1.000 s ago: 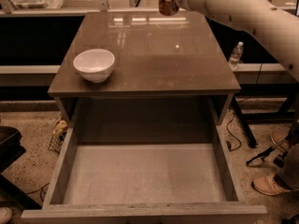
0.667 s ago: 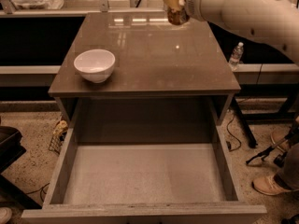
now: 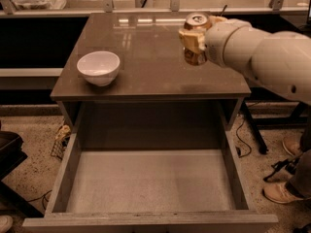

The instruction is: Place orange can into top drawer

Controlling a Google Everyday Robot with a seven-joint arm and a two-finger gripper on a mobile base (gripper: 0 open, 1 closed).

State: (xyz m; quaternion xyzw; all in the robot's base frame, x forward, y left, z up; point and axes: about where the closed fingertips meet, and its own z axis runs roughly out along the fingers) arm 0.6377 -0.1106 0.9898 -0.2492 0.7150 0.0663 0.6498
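Nearest the camera, the top drawer (image 3: 150,181), a wide shallow grey-brown drawer with thick board sides and a pale speckled floor, stands fully pulled out and holds nothing. Its state matches that of a second ago.

Behind it, the brown polished desk (image 3: 146,57) carries a round white ceramic bowl (image 3: 98,67) at its left front, unmoved.

Above the right part of the desk, the orange can (image 3: 195,56), a small orange-brown metal drink can with a silver pull-tab top, hangs upright and clear of the surface. The pale two-finger end effector (image 3: 193,39) is clamped across its middle, at the end of the cream-coloured arm (image 3: 257,57) entering from the right.

Change noted: a second ago the can was at the far back edge of the desk; it has since travelled forward, toward the drawer.

Assessment: the grasp is done and the carry is in progress. The can is not yet over the drawer opening; further forward travel past the desk's front edge, then a descent, appears necessary before release.
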